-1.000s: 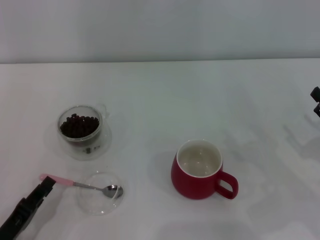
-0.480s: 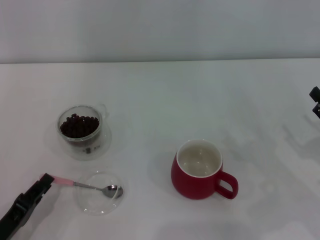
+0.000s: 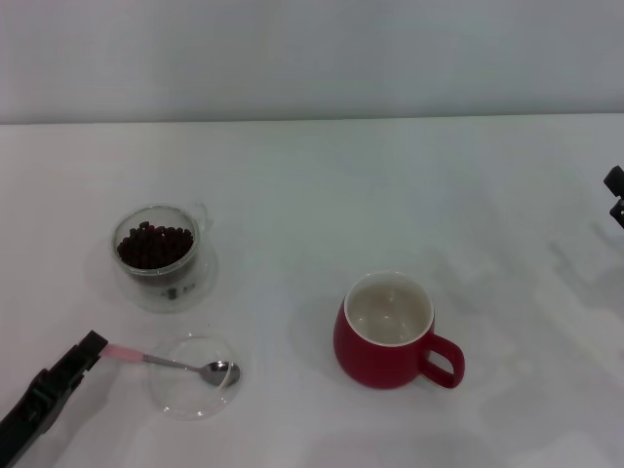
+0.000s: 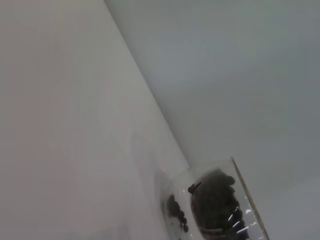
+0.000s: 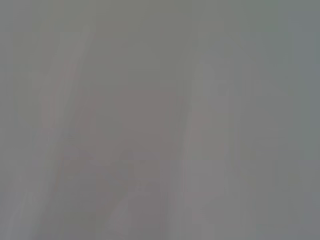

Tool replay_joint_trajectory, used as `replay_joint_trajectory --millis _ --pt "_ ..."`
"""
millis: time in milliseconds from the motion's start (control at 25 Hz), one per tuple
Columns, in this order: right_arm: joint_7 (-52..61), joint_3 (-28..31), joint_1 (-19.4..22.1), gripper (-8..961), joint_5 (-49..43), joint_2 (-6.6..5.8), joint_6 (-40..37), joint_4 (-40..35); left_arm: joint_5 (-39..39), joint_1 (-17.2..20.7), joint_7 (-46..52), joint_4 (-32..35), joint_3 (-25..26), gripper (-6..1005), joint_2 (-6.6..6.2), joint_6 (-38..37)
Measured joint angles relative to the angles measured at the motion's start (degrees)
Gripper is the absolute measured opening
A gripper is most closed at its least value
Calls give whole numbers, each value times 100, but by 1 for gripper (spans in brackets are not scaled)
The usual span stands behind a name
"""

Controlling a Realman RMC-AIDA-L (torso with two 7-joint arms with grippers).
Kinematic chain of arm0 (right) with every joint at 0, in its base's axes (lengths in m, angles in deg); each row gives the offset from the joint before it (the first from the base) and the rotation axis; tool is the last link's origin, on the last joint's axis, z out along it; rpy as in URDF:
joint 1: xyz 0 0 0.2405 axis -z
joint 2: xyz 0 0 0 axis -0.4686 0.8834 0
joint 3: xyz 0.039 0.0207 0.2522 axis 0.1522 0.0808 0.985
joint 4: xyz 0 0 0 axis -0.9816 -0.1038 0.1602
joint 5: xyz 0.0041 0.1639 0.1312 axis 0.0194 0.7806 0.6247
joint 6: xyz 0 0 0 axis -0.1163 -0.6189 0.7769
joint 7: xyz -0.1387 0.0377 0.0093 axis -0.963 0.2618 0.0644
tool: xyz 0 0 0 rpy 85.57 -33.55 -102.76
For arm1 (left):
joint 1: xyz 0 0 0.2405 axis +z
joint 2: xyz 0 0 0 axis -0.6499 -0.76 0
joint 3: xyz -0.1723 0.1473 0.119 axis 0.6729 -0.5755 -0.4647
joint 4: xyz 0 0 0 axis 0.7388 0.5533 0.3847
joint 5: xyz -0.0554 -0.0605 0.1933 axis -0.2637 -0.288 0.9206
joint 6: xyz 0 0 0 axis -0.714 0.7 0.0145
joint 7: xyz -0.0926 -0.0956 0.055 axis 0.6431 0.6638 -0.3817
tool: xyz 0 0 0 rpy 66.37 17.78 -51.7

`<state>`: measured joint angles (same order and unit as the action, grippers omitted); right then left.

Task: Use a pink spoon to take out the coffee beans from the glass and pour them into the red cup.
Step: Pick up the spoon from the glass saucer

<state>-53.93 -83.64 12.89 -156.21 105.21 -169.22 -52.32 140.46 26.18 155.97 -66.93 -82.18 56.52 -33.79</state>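
Observation:
The pink spoon (image 3: 156, 361) lies with its metal bowl in a flat clear glass dish (image 3: 185, 400) and its pink handle pointing left. My left gripper (image 3: 90, 344) is at the front left, its tip over the end of that handle. The glass (image 3: 156, 246) holds the coffee beans (image 3: 153, 244) and stands behind the dish. It also shows in the left wrist view (image 4: 220, 200) with the beans (image 4: 212, 197). The red cup (image 3: 388, 331) stands right of centre, its white inside bare and its handle to the right. My right gripper (image 3: 615, 195) is at the far right edge.
The white table (image 3: 322, 195) ends at a grey wall behind. The glass stands on the table. The right wrist view shows only plain grey.
My left gripper has moved a little forward and now covers the end of the pink handle. The spoon, dish, glass and cup have stayed in place.

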Motion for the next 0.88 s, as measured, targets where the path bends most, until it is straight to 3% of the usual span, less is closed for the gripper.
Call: replay_joint_trajectory --millis 880 --pt "1 32 -28 695 0 9 -33 54 -26 -220 213 51 -120 253 -9 335"
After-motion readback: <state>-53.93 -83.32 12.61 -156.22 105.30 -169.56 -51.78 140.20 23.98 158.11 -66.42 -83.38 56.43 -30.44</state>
